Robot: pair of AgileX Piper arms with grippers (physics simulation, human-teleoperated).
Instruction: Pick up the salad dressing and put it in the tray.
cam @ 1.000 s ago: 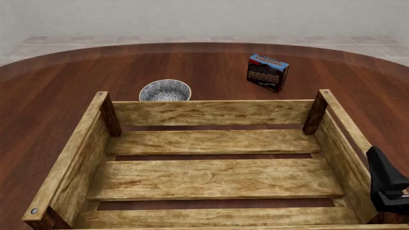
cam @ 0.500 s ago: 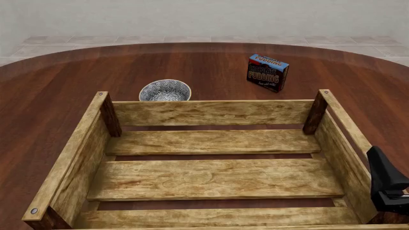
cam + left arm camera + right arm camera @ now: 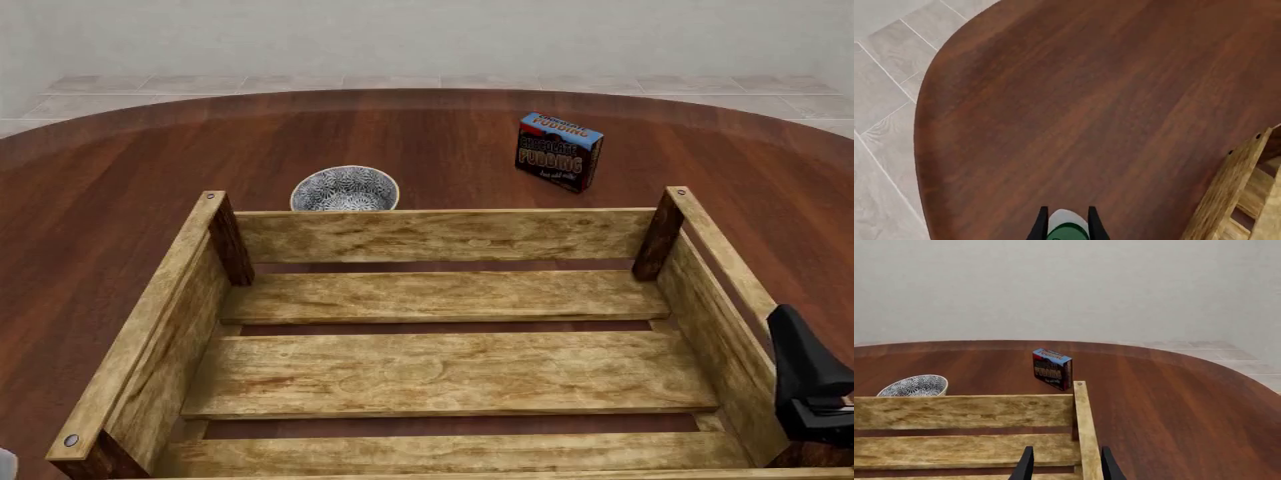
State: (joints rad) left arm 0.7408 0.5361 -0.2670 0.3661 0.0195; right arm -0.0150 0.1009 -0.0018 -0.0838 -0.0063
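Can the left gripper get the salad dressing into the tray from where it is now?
Probably yes. The left gripper is already shut on the salad dressing above bare table, the tray wall is close beside it, and nothing shows between them.

The left gripper [image 3: 1065, 229] was clamped on the salad dressing [image 3: 1067, 227], one dark finger on each side of the bottle. In the front view the right gripper [image 3: 807, 385] sat at four o'clock, its fingers [image 3: 1025, 466] parted.
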